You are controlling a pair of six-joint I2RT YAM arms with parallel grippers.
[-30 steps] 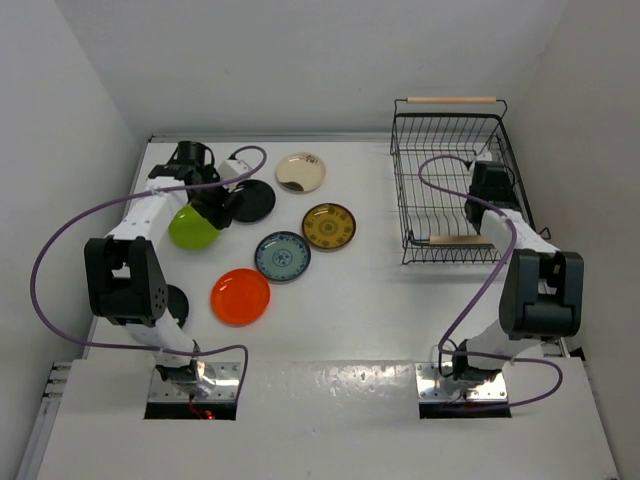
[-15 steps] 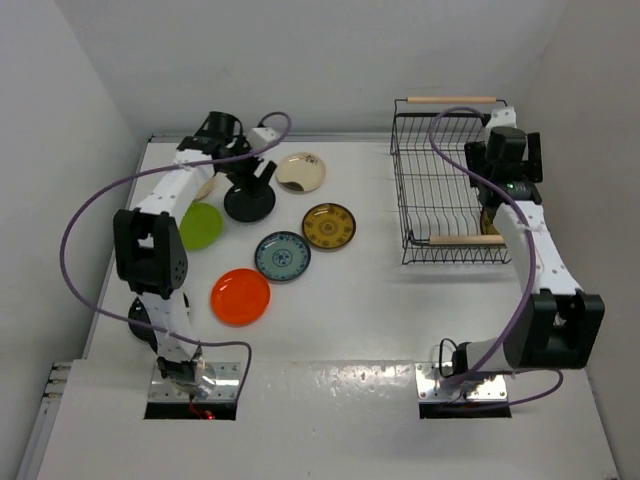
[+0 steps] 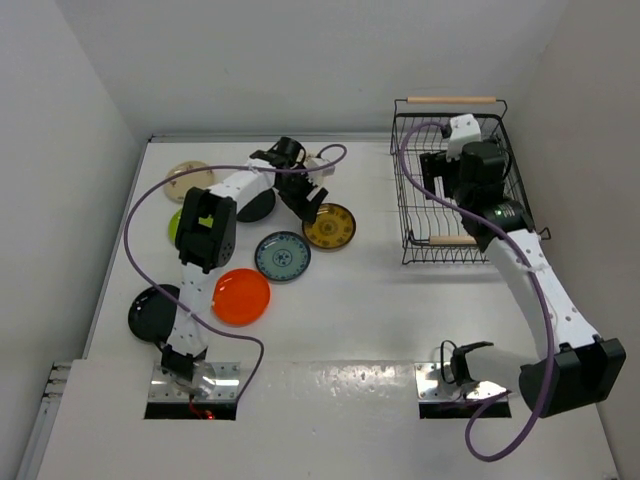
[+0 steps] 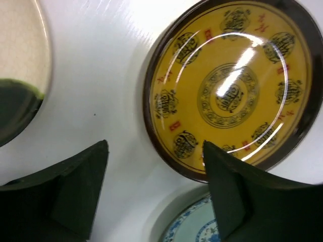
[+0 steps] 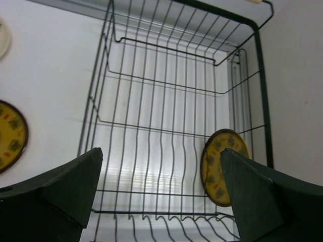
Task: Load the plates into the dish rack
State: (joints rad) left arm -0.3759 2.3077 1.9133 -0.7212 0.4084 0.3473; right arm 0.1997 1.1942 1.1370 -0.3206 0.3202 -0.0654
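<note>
My left gripper [image 3: 304,200] is open and empty, low over the table beside the far-left rim of a brown-gold plate [image 3: 329,226]. In the left wrist view that plate [image 4: 227,85] lies flat just past my gripper [image 4: 155,146], with the blue-patterned plate [image 4: 202,227] below it. A cream plate [image 4: 20,50] lies to the left. My right gripper [image 3: 440,178] is open and empty above the black wire dish rack [image 3: 452,100]. In the right wrist view a second brown-gold plate [image 5: 224,166] stands on edge at the right side of the rack [image 5: 151,91].
On the table lie the blue-patterned plate [image 3: 282,255], an orange-red plate [image 3: 240,296], a cream plate [image 3: 188,175], a lime green plate [image 3: 177,225] and a black plate [image 3: 258,203], partly under my left arm. A black round disc [image 3: 152,312] lies at the near left.
My left arm swung right, from the black plate to beside the brown-gold plate. My right gripper moved left and now hangs over the rack's inside.
</note>
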